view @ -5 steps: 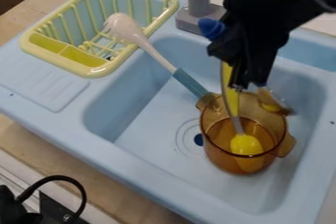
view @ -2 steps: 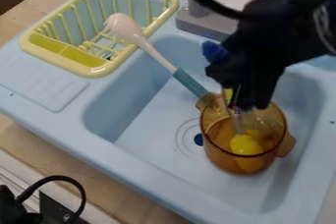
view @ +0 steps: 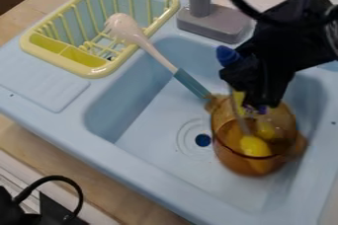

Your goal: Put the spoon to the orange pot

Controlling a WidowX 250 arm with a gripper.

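Blue sink (view: 158, 125) lay below our gripper (view: 255, 108) — its jaws' state we couldn't tell; the spoon (view: 255, 146), likely light, stiff, suited handle-holding.

A light blue toy sink (view: 79, 135) sits before me on a wooden counter (view: 102, 189), a pale yellow dish rack (view: 86, 72) and a gray faucet (view: 214, 23) along its rim; the orange pot (view: 231, 159) is in the basin, near the drain (view: 203, 140).
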